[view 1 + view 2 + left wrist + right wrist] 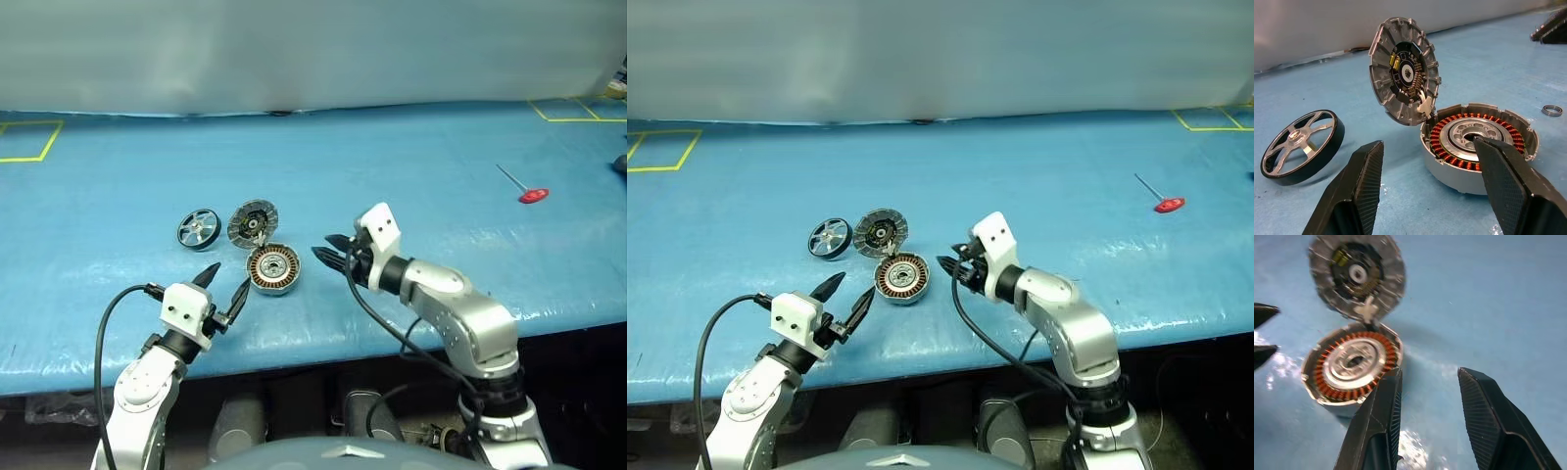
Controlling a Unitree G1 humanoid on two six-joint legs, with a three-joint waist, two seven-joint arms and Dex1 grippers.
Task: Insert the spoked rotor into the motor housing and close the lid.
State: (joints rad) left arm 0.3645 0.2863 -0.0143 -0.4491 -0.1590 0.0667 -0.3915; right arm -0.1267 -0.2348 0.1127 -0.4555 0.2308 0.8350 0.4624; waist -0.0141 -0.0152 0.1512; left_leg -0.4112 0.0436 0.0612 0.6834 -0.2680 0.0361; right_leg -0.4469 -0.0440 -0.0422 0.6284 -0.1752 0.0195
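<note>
Spoked rotor (198,229) | beyond left gripper (225,287), unheld | both grippers (331,256) empty, parted

Silver arms, white wrists, black cables

The tabletop (411,157) is covered in a blue sheet that runs back to a pale wall (294,49). Yellow tape outlines (29,142) mark squares at its far left and far right corners. A red-handled key with a thin metal shaft (524,188) lies flat far to the right, well apart from everything else. A small metal ring (1551,110) lies flat on the blue sheet
</note>
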